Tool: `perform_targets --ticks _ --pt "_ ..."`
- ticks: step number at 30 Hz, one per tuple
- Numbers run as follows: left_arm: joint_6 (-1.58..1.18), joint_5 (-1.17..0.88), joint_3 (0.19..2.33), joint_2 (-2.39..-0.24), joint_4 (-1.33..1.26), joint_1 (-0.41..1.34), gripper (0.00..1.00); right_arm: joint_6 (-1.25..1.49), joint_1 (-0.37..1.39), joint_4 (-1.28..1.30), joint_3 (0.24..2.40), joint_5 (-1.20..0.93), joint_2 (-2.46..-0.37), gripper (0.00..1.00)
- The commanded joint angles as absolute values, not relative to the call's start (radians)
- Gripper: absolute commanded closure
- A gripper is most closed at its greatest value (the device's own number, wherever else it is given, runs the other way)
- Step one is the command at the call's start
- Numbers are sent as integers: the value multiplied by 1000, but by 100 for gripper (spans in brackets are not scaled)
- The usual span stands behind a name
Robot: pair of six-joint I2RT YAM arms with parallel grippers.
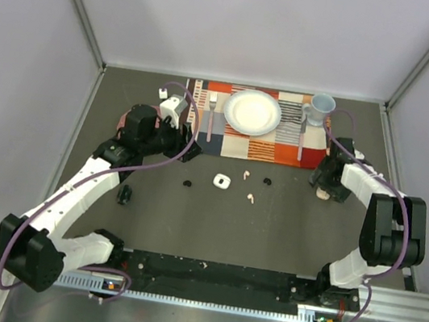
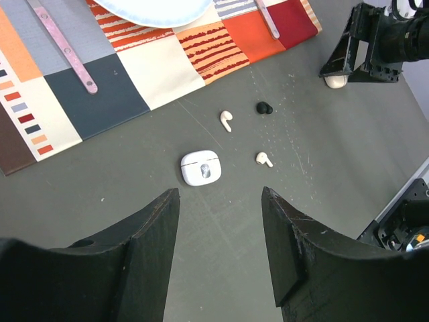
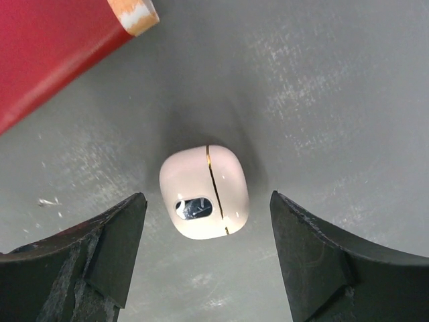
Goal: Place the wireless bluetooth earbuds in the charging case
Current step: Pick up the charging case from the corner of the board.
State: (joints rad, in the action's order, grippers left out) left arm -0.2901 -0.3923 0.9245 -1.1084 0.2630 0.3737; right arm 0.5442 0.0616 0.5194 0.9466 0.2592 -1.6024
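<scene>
A closed pale pink charging case [image 3: 204, 191] lies on the dark table between the jaws of my open right gripper [image 3: 206, 198], which hovers over it without touching; from above the case [image 1: 323, 194] peeks out under that gripper [image 1: 327, 181]. A white case [image 1: 222, 181] lies mid-table with two pale earbuds [image 1: 246, 173] [image 1: 249, 199] and a black earbud [image 1: 268, 181] near it. My left gripper [image 2: 220, 191] is open and empty, raised behind the white case [image 2: 200, 168]; earbuds [image 2: 226, 121] [image 2: 264, 159] and the black bud [image 2: 264, 107] lie beyond.
A patchwork placemat [image 1: 282, 149] at the back holds a white plate [image 1: 252, 111], a fork [image 1: 211, 115], a second utensil [image 1: 301, 138] and a mug [image 1: 319, 108]. Another black bud [image 1: 187, 182], a black case [image 1: 124, 193] and a small white item [image 1: 162, 92] lie to the left.
</scene>
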Motion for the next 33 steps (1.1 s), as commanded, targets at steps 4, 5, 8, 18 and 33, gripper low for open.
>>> perform_targets --ticks 4,5,8,18,33 --pt "-295 -413 928 -1115 226 370 43 417 64 430 891 172 -1549 30" --pt "-293 -413 928 -1117 227 370 43 416 64 417 887 170 -1551 32" --pt "-291 -413 930 -1118 224 370 43 397 64 397 880 186 -1557 35" --pt "-293 -410 923 -1117 224 370 43 311 63 379 867 249 -1559 40" --pt "-298 -423 923 -1118 218 370 43 299 64 339 804 178 -1531 53"
